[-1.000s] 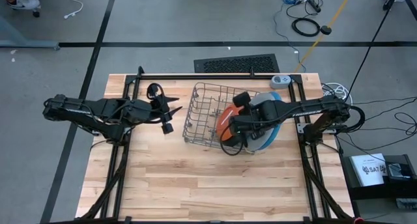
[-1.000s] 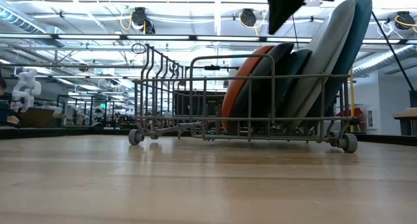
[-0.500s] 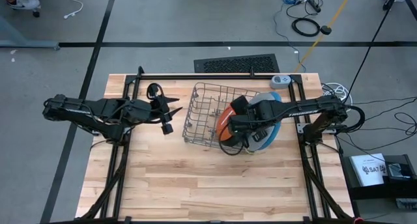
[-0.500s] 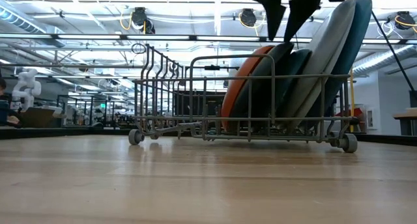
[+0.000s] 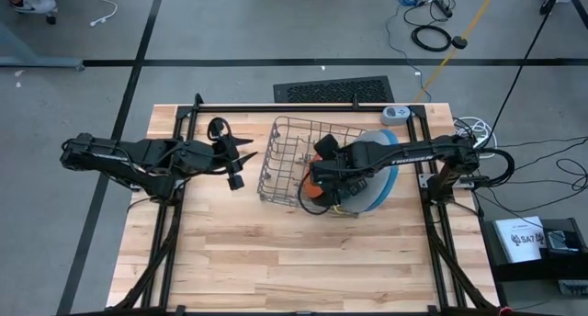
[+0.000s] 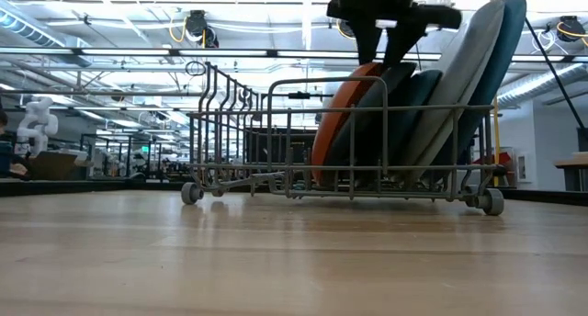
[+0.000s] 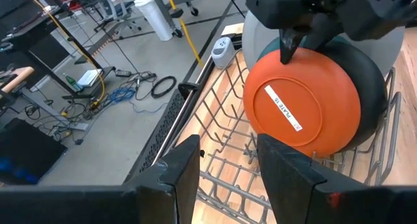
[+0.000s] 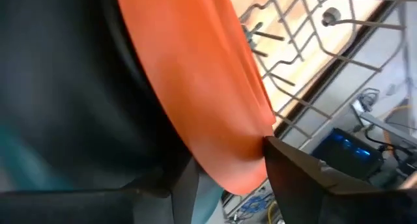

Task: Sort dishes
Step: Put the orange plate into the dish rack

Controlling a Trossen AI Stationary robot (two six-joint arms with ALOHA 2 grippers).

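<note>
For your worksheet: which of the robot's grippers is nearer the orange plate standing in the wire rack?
The right. The right gripper is at the orange plate's top rim, fingers open astride it. The left gripper waits outside the dish rack, well clear of the plate.

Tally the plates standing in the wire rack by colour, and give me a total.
Orange plate: 1
Black plate: 1
Teal plate: 1
Grey plate: 1
Blue plate: 1
Total: 5 that can be told apart in the low view.

Five plates (image 6: 432, 114) (maybe), one rack (image 6: 239, 132)
</note>
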